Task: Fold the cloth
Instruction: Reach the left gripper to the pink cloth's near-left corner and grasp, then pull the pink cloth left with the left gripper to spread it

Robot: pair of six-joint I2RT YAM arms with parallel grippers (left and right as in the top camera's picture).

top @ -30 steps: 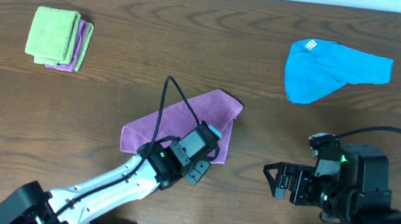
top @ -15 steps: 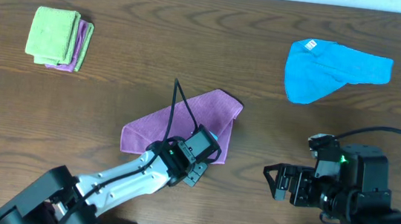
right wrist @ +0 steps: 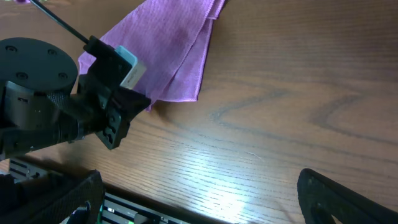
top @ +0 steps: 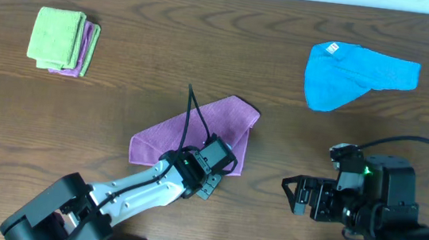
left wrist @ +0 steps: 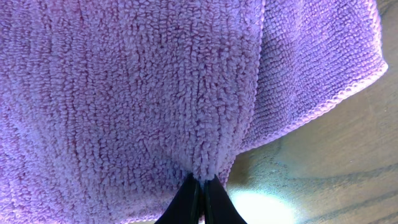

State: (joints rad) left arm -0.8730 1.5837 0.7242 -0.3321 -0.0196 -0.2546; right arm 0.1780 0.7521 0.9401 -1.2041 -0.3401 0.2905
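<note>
A purple cloth (top: 198, 128) lies folded over on the wooden table at centre front. It fills the left wrist view (left wrist: 155, 87), where a second layer shows at the right. My left gripper (left wrist: 202, 183) is shut on the cloth's near edge, and sits at the cloth's front right corner in the overhead view (top: 217, 168). It also shows in the right wrist view (right wrist: 118, 93) beside the cloth (right wrist: 168, 50). My right gripper (top: 301, 195) is open and empty, apart from the cloth, at the front right.
A crumpled blue cloth (top: 355, 75) lies at the back right. A stack of folded green and purple cloths (top: 63, 40) sits at the back left. The table's front edge (right wrist: 186, 208) runs near the bottom of the overhead view.
My left gripper has drawn back a little toward the front edge and settled at the cloth's front right corner. The cloth's shape is nearly unchanged. The right arm has not moved.
</note>
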